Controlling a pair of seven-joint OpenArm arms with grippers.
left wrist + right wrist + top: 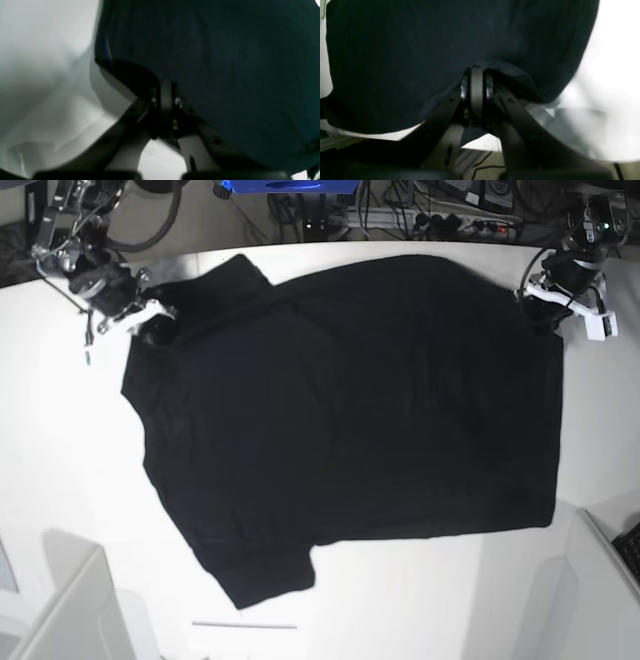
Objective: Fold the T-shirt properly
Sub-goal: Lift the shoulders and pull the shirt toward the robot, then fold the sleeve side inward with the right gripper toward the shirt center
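In the left wrist view, across the upper right and most of the frame: the T-shirt (pixel 225 62), plain black cloth, draped over a white table (pixel 45 75). At lower centre, the left gripper (pixel 166 86), jaws pressed together on the shirt's hem, a fold of dark cloth curling up just left of the tips. White surface at left, blurred and shadowed.

In the right wrist view, over the upper two thirds: the same black T-shirt (pixel 420 50), hanging in a soft bulge. At centre, the right gripper (pixel 476 72), jaws closed on a bunched edge of the cloth, fabric wrapping over the tips. White table (pixel 607 75) at right; dark cables on a floor along the bottom edge.

In the base view, spread over the middle of the white table (pixel 60 480): the T-shirt (pixel 350 410), plain side up, one sleeve toward the lower left, another at upper left. At upper left, the right gripper (pixel 150 320) pinching the shirt's edge near that sleeve. At upper right, the left gripper (pixel 540 305) clamped on the shirt's far corner. No containers in any view; cables and a power strip (pixel 460 222) along the top edge.
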